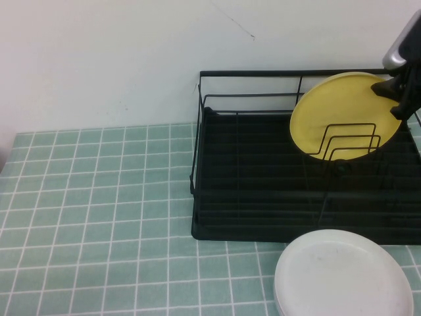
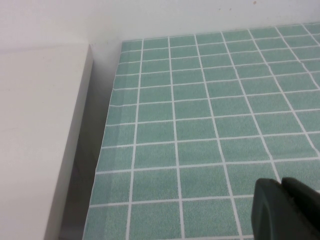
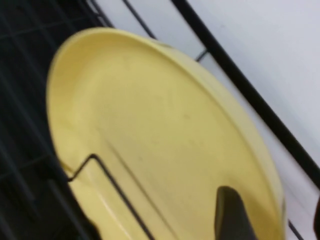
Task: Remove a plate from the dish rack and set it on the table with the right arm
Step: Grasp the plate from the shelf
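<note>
White plate (image 1: 343,273): it is lying flat on the table (image 1: 99,217) nearest you, just in front of the rack's front edge; it is not the one you are after.

Left gripper (image 2: 283,186): you are parking it well above bare tiles well to the left of the rack; its two dark fingertips are sitting almost together with only a thin slit between them, holding nothing.

Dish rack (image 1: 256,204): it is sitting at the right of the table, its wire loop dividers standing up in front of the plate's lower half.

Plate (image 1: 345,115): the yellow one is standing on edge in the rack's far right part, face turned toward you and leaning back toward the rear rail.

Right gripper (image 1: 393,92): you are holding it at the plate's upper right rim; the wrist view shows one dark finger (image 3: 231,215) lying against the inner face near the rim, so the jaws appear to be straddling the edge. Whether they are already pinching it, you cannot tell.

Key relation: the plate lies to the left of and below your right gripper, so the lift probably needs to go up, clear of the loops, before swinging out.
</note>
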